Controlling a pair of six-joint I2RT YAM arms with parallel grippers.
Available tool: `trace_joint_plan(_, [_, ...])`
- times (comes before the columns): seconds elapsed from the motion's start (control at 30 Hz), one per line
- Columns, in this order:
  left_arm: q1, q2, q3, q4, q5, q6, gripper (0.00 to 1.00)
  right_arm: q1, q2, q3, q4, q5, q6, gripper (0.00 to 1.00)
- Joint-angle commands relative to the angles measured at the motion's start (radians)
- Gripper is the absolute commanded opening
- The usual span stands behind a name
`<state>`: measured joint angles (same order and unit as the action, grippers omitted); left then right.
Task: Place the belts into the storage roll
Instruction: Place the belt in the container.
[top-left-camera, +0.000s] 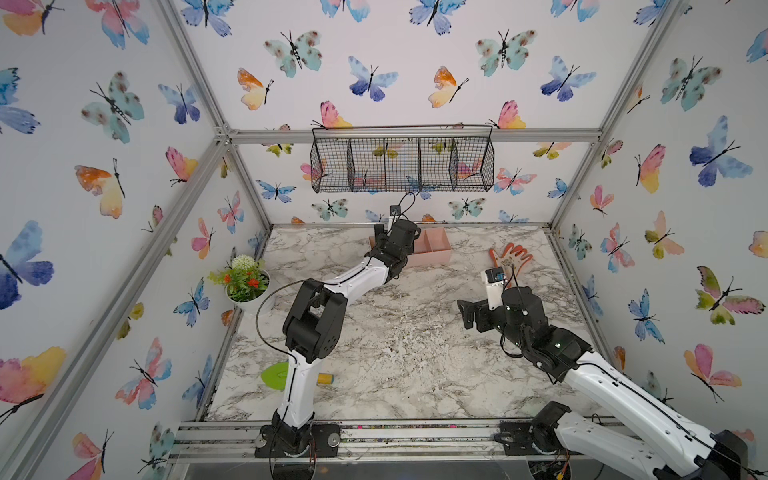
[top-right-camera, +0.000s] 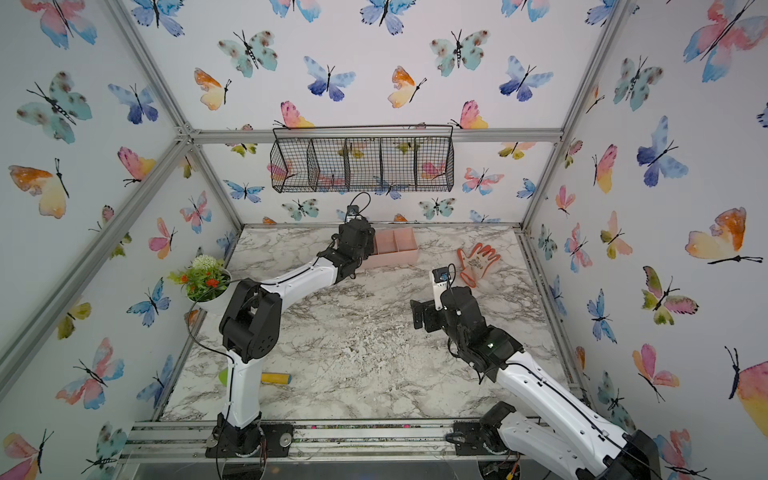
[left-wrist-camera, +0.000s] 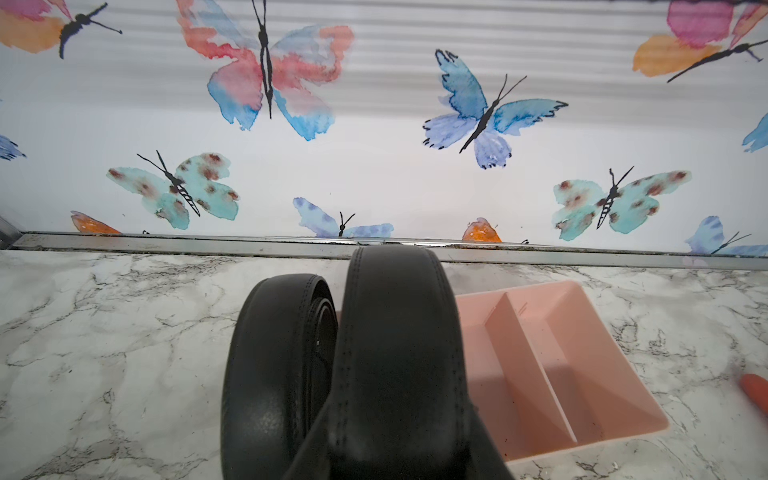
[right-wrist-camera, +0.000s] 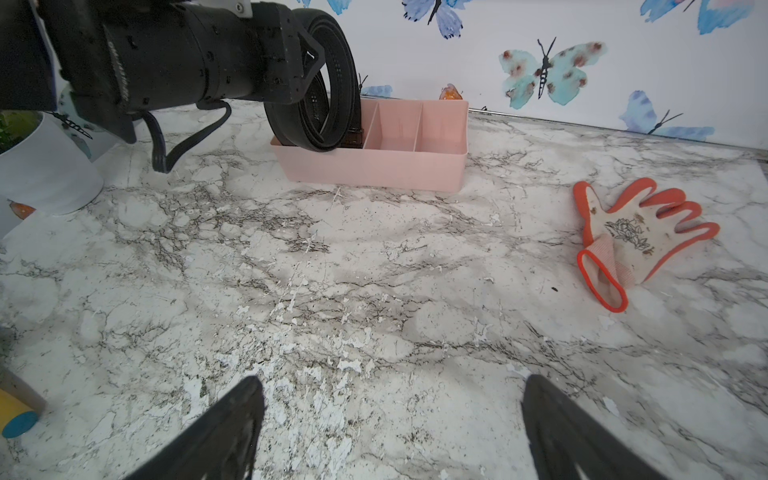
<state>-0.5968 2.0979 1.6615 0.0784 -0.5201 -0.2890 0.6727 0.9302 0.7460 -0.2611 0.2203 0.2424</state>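
Left claw at the tray. My left claw (right-wrist-camera: 312, 58) is clamped on a rolled black stitched belt (left-wrist-camera: 399, 353). It holds the belt on edge over one end of the long pale pink rectangular plastic tray (right-wrist-camera: 374, 166), the end my arm covers in both top views. The roll's lower rim is still above the tray. A second rolled black belt (left-wrist-camera: 278, 374) stands on edge against the first, on the side away from the tray's two bare compartments. Which compartment it occupies I cannot tell. My right claw (right-wrist-camera: 392, 384) is spread wide with nothing between its jaws. It hangs over the white-and-grey marble tabletop (right-wrist-camera: 332, 291), well apart from the tray's long front wall. An orange-and-white fabric work glove (right-wrist-camera: 636, 237) lies flat beyond the tray's free end, apart from it.
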Motion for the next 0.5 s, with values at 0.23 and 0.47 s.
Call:
trace_joint_plan(0.23, [0.016,0.068,0.065,0.088,-0.065,-0.030,0.04,-0.002,0.015,-0.017,0.003,-0.014,0.003,0.99])
trace_joint_plan(0.47, [0.027,0.118,0.075,0.119,-0.078,-0.063,0.04,-0.002,0.011,-0.020,0.005,-0.013,0.003,0.99])
